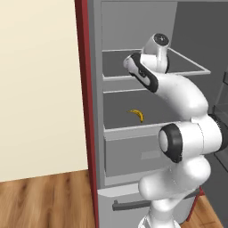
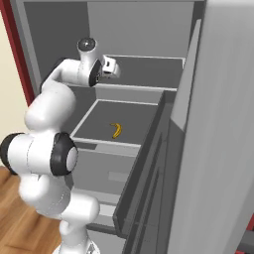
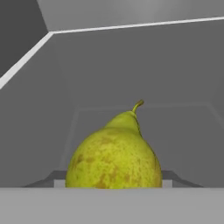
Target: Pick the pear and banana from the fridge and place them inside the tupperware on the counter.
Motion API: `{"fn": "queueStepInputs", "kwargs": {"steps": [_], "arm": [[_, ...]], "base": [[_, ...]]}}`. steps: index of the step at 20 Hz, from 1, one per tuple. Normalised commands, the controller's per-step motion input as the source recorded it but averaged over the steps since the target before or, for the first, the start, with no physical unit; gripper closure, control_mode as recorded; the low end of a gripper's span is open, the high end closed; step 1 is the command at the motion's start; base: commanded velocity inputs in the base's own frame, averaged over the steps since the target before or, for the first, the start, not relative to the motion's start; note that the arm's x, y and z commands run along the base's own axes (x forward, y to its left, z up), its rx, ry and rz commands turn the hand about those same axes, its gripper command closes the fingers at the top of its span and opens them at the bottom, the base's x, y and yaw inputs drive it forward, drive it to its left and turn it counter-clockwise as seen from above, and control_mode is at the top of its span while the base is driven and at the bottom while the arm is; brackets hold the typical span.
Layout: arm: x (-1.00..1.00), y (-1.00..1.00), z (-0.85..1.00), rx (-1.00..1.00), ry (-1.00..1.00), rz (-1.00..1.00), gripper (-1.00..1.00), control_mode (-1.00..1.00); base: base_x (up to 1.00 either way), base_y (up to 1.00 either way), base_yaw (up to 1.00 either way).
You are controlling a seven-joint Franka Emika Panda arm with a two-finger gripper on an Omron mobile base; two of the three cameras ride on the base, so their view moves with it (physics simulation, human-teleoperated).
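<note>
The pear (image 3: 114,153) sits right up against the hand camera, stem tipped up and a little right, its body filling the low centre of that view, so it lies straight ahead of the gripper (image 2: 110,68) and between its fingers. The finger tips are hidden behind the fruit; judging by how close and centred it is, the jaws are half closed and clamped on the pear, though the contact itself cannot be seen. The hand is on the upper shelf of the fridge (image 1: 95,147), reached in from the left, pointing toward the back wall.

The banana (image 1: 137,114) lies alone on the shelf below, near the middle, its curve running from far left to near right, well apart from the hand.

The next move likely turns on drawing the pear straight back out along the gripper's own axis, clear of the shelf above the banana, before swinging toward the counter.
</note>
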Motion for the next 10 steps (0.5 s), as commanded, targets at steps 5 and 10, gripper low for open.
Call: {"fn": "queueStepInputs", "kwargs": {"steps": [5,10], "arm": [[-1.0,-0.01,0.0,0.0,-0.06,0.0,1.0,-1.0],[-1.0,-0.1,0.12,0.0,0.0,0.0,1.0,-1.0]], "base": [[0.0,0.0,0.0],[0.0,0.0,0.0]]}}
